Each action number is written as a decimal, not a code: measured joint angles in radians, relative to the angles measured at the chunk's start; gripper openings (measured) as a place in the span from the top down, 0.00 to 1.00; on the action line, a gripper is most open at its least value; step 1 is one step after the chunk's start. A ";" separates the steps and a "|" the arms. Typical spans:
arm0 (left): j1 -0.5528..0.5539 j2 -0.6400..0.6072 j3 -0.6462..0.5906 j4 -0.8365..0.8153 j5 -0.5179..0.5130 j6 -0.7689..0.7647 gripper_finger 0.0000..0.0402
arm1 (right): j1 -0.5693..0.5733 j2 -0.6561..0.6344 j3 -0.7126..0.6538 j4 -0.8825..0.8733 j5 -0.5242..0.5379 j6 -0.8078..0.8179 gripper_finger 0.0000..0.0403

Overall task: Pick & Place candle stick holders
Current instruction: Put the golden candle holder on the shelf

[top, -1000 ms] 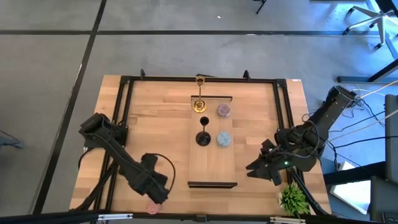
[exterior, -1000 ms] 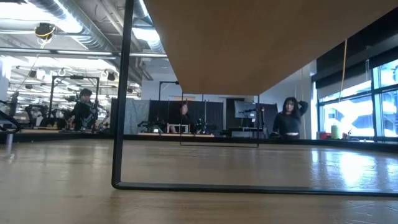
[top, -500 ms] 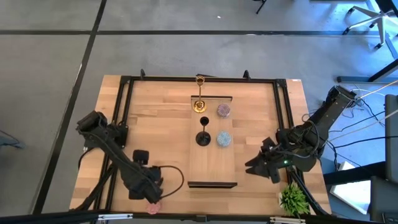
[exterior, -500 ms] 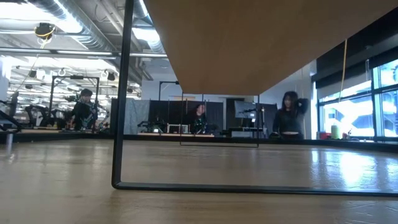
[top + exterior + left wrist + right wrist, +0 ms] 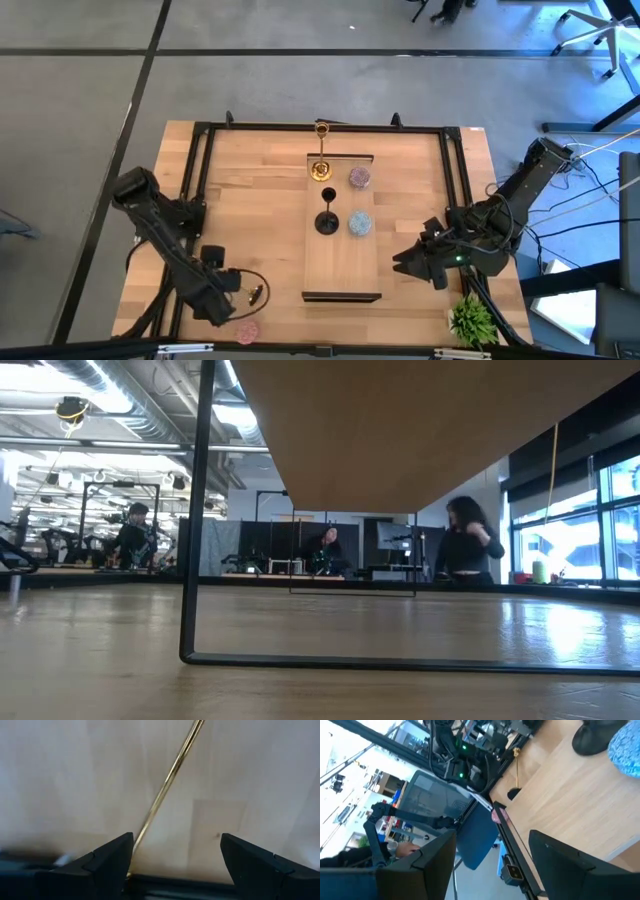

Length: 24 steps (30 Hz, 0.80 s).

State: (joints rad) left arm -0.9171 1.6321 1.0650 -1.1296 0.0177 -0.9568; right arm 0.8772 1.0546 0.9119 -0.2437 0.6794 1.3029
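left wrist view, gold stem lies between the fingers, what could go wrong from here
1. The gold holder lies slanted and close to one finger of the open left gripper, not centred. Closing now might push or roll it instead of clamping it.
2. The pink holder sits by the table's near edge, right beside that arm. A sideways move could knock it off.
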 joint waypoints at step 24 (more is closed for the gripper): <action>-0.070 -0.111 -0.254 0.205 -0.053 -0.054 0.26 | -0.001 0.000 0.000 0.000 0.107 0.059 0.37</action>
State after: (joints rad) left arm -0.9867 1.5215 0.8113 -0.9246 -0.0353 -1.0107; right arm 0.8764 1.0546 0.9119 -0.2436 0.7860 1.3615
